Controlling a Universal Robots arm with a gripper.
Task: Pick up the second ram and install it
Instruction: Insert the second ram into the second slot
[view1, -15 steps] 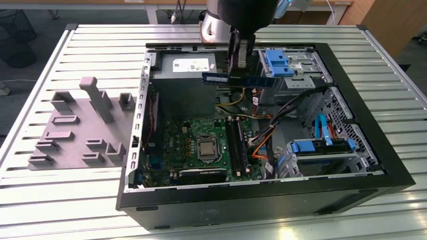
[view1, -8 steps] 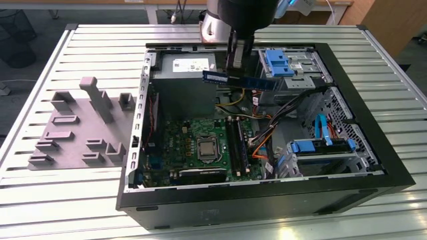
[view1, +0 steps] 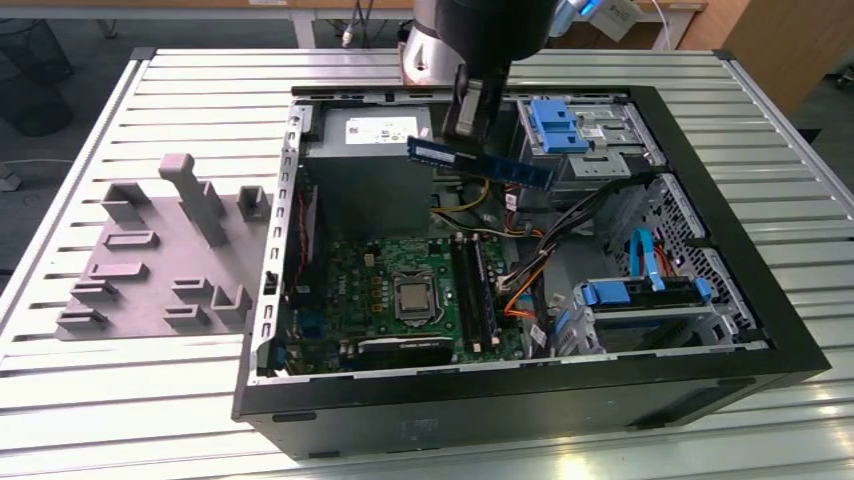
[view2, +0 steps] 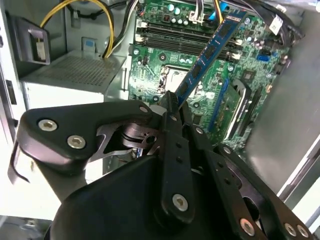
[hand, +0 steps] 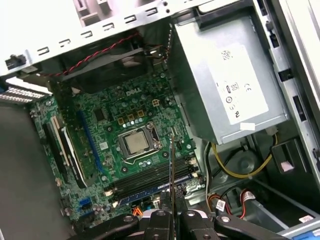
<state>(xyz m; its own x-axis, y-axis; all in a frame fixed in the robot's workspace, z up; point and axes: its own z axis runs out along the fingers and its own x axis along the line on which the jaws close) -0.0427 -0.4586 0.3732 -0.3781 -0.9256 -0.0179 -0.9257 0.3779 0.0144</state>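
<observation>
Ribbed metal table (view1: 200, 80) | open case (view1: 534, 395) | fingers (view1: 467, 125) clamped on thin flat second ram (view1: 483, 163)

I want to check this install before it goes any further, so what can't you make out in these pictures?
- Exterior view: whether the memory slots hold anything; too small and dark.
- First wrist view: the memory stick faces edge-on, so its chips are hidden.
- Second wrist view: the stick's held end, covered by the gripper.
</observation>
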